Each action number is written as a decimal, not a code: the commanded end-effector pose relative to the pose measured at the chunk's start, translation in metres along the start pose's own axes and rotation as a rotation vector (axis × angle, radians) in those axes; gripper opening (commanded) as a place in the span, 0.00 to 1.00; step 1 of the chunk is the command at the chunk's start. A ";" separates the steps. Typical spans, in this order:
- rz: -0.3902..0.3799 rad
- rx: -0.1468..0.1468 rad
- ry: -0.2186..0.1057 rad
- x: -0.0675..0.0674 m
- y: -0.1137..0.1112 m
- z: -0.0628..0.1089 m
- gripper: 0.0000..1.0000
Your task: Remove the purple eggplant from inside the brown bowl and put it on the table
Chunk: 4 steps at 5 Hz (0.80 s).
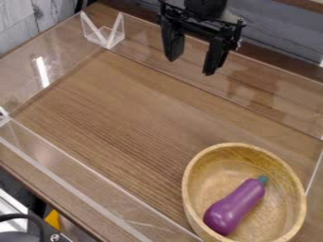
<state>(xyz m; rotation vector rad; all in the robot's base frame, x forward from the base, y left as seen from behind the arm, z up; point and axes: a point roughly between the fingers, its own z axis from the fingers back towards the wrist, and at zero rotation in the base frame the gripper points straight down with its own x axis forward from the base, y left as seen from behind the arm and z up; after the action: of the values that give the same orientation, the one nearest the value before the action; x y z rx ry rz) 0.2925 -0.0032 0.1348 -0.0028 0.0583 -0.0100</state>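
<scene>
Purple eggplant (235, 205), lying down in the brown bowl (194, 184), and that's the prize we're watching! It rests on its side at a slant, the fat glossy end toward the bottom of the picture, the green stem tip (263, 178) pointing up and to the right, close to the bowl's wall. Why that pose? The likely answer is the curve of the bowl: a plump, rounded thing would settle into the hollow and lean as the side lets it.

Up at the far end of the worktop (120, 118), here's the claw (195, 64), hanging well apart from the bowl, its fingers spread wide with nothing between them. Open, then, and that looks like the right shape for a first grab. The approach is the step in hand, with the lift and the set-down both to come.

Now the container itself: a round, light wooden bowl with a raised rim, sitting near the corner of the worktop, and the eggplant is the only thing to be seen inside. That rim could be the trouble! Come down too far to one side and a finger may knock it; straight down across the eggplant's narrow width looks the safer play.
</scene>
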 end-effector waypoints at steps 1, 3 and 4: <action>0.001 -0.002 0.015 -0.002 -0.001 -0.005 1.00; -0.033 -0.008 0.048 -0.012 -0.012 -0.014 1.00; -0.063 -0.012 0.062 -0.018 -0.021 -0.017 1.00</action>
<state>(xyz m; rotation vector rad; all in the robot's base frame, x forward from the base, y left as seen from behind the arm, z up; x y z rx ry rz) 0.2695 -0.0235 0.1035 -0.0155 0.1832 -0.0695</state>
